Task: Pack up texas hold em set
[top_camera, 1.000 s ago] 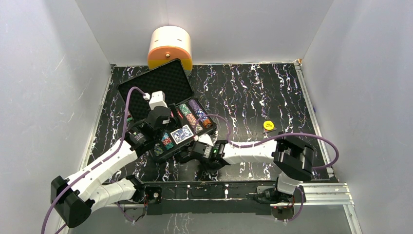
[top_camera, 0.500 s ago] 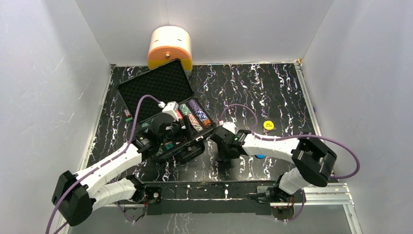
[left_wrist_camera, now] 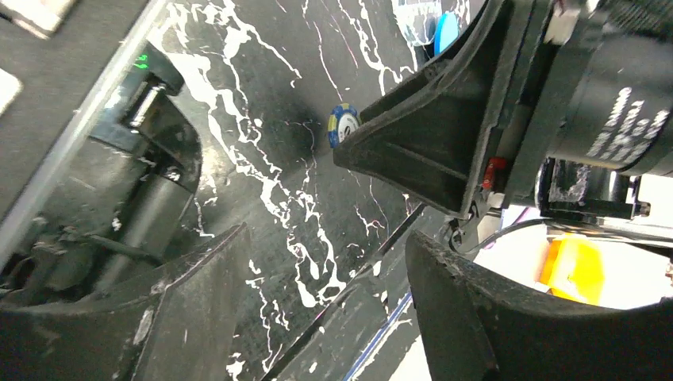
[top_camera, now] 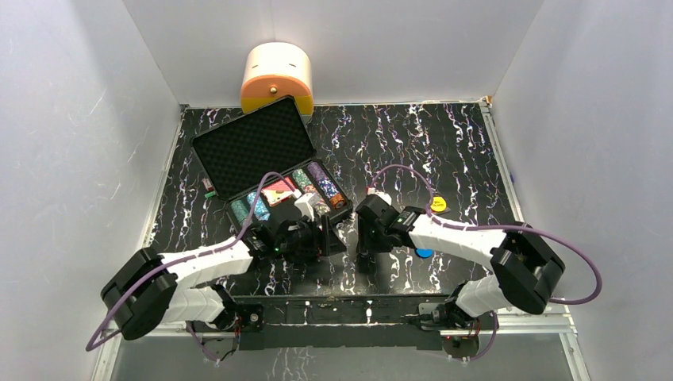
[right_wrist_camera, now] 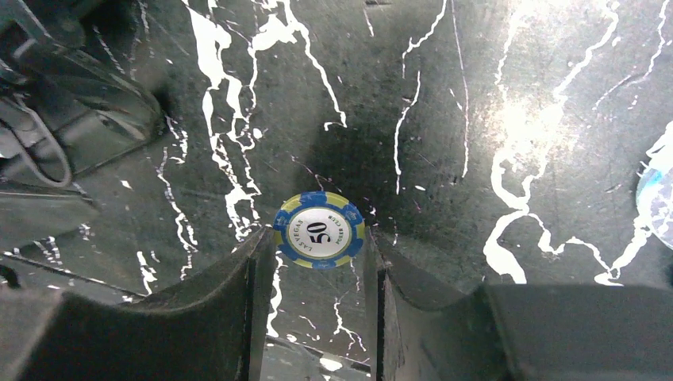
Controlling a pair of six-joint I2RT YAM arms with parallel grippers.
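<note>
The black briefcase (top_camera: 238,202) lies open at the left, its foam lid (top_camera: 252,145) tilted back, with rows of chips (top_camera: 317,184) and a red deck (top_camera: 278,193) inside. A blue-and-yellow "50" chip (right_wrist_camera: 319,231) is held between my right gripper's fingertips, above the table just right of the case. My right gripper (top_camera: 364,255) points down at it, its fingers touching both edges of the chip (left_wrist_camera: 343,125). My left gripper (top_camera: 332,236) is open and empty, low beside the case's front corner and facing the right gripper (left_wrist_camera: 428,151). A yellow disc (top_camera: 437,204) and a blue disc (top_camera: 424,253) lie on the table to the right.
The cream-and-orange container (top_camera: 277,77) stands at the back behind the case lid. A small dark item (top_camera: 209,187) lies left of the case. White walls close in the black marbled table (top_camera: 444,143). A metal rail (top_camera: 357,311) runs along the near edge.
My left gripper has moved off the case to its front right corner, down near the table. My right gripper has shifted slightly and now holds the 50 chip between its fingertips.
</note>
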